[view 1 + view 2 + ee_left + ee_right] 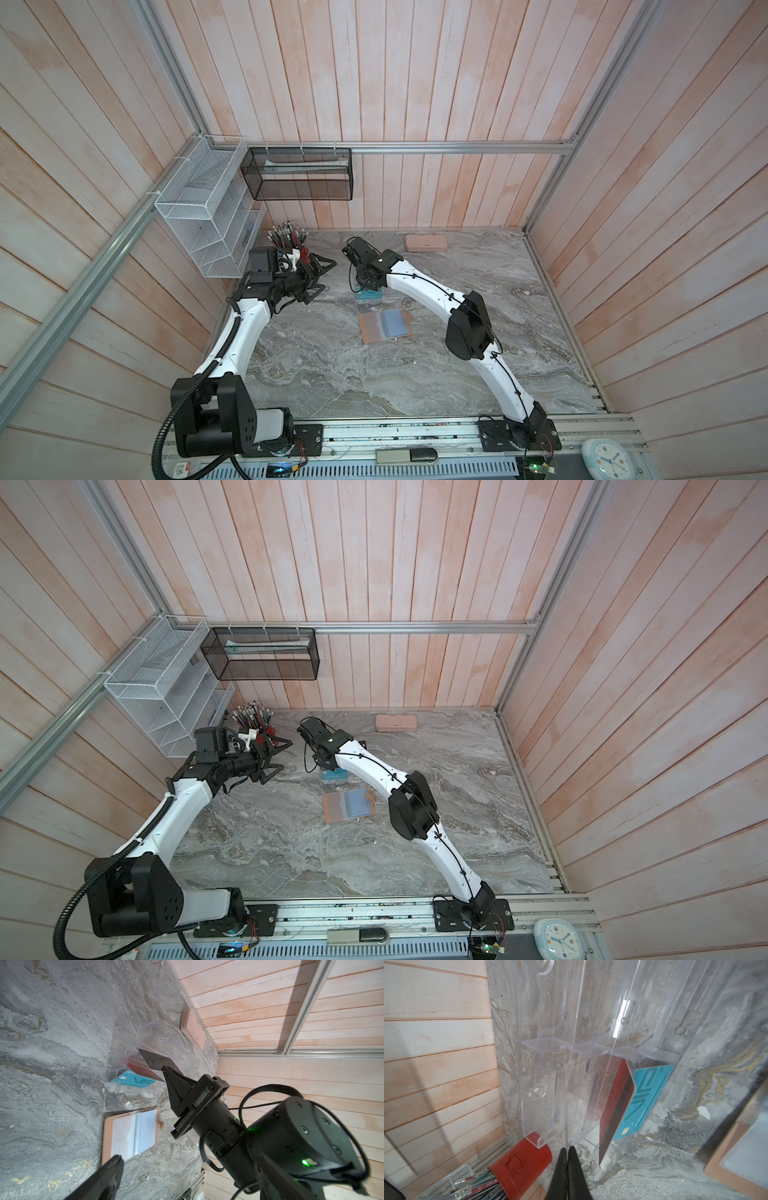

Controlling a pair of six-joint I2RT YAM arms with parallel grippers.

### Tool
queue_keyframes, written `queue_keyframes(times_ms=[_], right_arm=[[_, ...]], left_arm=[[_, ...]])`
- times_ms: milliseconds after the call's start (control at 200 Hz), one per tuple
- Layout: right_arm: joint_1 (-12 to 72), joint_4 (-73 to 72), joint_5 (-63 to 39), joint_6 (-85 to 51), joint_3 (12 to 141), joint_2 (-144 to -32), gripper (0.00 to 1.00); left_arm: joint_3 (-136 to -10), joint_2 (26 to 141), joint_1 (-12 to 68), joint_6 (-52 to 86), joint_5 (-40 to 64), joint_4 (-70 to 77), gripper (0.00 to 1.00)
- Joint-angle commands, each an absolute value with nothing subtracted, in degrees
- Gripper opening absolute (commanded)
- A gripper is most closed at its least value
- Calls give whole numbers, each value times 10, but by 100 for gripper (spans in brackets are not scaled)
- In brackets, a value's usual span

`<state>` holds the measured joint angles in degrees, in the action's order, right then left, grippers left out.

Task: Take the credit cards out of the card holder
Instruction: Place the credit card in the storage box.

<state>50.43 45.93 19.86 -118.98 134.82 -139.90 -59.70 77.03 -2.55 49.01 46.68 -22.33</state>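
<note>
The tan-pink card holder (384, 326) (131, 1132) lies open and flat on the marble table, its pale sleeves showing. Beyond it stands a clear acrylic rack (158, 1036) (550, 1043). Of the credit cards, the teal card (135, 1080) (648, 1101) and the red card (141, 1070) (616, 1105) rest in the rack's near slots. My right gripper (568, 1148) (368, 286) is shut on the black card (153, 1059), which leans into the rack. My left gripper (318, 276) (190, 1156) hovers open and empty to the left of the rack.
A red cup of pencils (291, 245) (521, 1167) stands at the back left, close to my left gripper. A pale pink case (426, 243) lies by the back wall. A white wire shelf (203, 216) and a black mesh basket (297, 174) hang on the walls.
</note>
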Motion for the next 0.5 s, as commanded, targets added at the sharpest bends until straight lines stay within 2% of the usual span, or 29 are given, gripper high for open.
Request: queue_keyframes(times_ms=[0, 495], right_arm=[[504, 476, 210, -1485, 1342, -1418, 0], [514, 453, 215, -1524, 1303, -1412, 0]], left_arm=[[-597, 764, -20, 474, 477, -229, 100], [-604, 759, -14, 466, 469, -245, 100]])
